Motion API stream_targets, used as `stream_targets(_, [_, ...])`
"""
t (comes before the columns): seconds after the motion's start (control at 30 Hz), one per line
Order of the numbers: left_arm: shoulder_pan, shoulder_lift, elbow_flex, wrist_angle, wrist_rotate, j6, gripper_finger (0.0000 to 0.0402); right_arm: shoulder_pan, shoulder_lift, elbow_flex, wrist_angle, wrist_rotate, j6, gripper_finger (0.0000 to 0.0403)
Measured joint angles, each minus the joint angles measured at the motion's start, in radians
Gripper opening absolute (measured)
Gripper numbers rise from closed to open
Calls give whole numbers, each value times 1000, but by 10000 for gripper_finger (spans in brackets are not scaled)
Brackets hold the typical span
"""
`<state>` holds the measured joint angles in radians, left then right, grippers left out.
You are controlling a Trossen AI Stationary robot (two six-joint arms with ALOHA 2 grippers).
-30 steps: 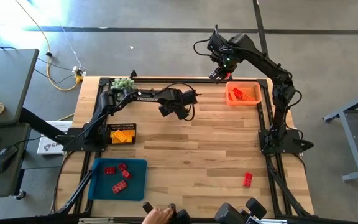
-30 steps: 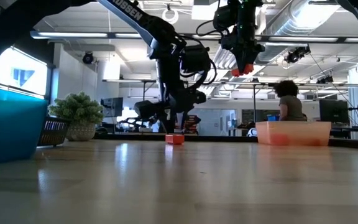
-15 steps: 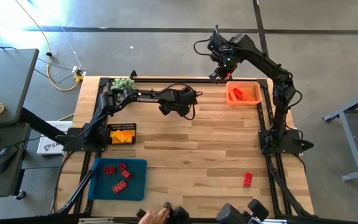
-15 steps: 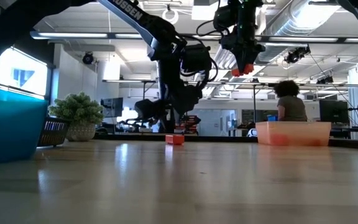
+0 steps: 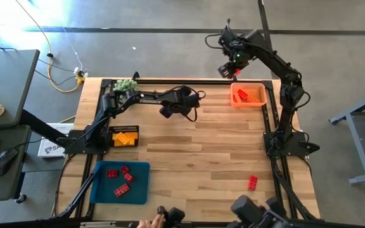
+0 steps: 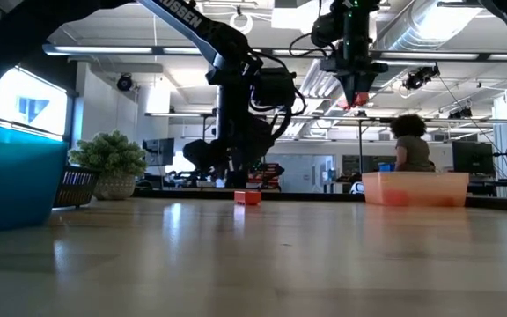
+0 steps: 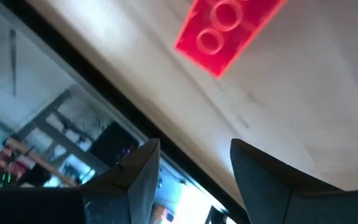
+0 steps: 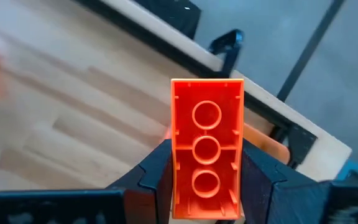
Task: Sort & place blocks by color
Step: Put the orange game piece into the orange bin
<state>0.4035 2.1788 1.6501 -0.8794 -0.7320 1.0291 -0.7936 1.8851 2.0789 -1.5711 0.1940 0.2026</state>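
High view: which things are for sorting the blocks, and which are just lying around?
For the job: orange block in the right jaws, loose red block, orange tray, blue tray, black basket.
Just lying about: green plant ball, computer mouse, yellow cable.

My right tool (image 8: 206,180) has dark fingers around an orange brick (image 8: 206,146). Red bricks (image 5: 119,180) lie in my blue tray (image 5: 141,170), yellow ones (image 5: 124,137) in the black basket (image 5: 135,130), orange ones (image 5: 248,96) in the orange tray (image 5: 234,95). At five o'clock a red brick (image 5: 252,182) lies on the pale wooden worktop (image 5: 195,158).
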Motion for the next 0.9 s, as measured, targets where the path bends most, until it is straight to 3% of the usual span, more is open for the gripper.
stream_targets(0.17, [9, -30, 1, 4, -30, -46, 184, -80, 0, 0, 0, -26, 32, 114])
stream_targets(0.4, [22, -122, 2, 8, 37, -151, 184, -164, 0, -4, 2, -68, 59, 114])
stream_targets(0.6, [21, -219, 2, 7, 56, -319, 184, -205, 0, -197, 0, -69, 28, 114])
stream_targets(0.7, [26, -275, 2, 7, 122, -426, 184, -203, 0, -305, -1, -38, 20, 114])
stream_targets(0.9, [71, -380, 3, -9, 384, -668, 184, -201, 0, -484, 11, 37, 19, 114])
